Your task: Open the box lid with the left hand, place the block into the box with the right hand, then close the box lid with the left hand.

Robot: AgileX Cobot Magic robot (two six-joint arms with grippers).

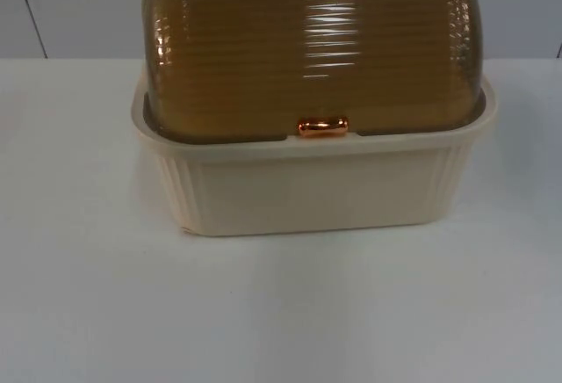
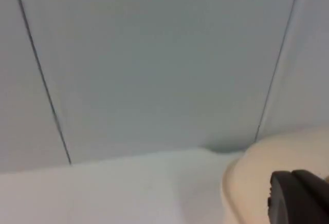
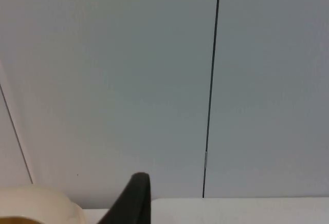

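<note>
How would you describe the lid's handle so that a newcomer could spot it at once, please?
On the white table stands a cream ribbed box under a closed amber see-through lid. At the middle of the lid's front edge sits the handle, a small shiny copper knob, the one metallic-looking part.

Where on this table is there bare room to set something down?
The widest free patch is the white table in front of the cream box. Narrower bare strips run at the box's left and right sides, back to the grey wall. The middle is crowded: the box with its shut amber lid fills it.
</note>
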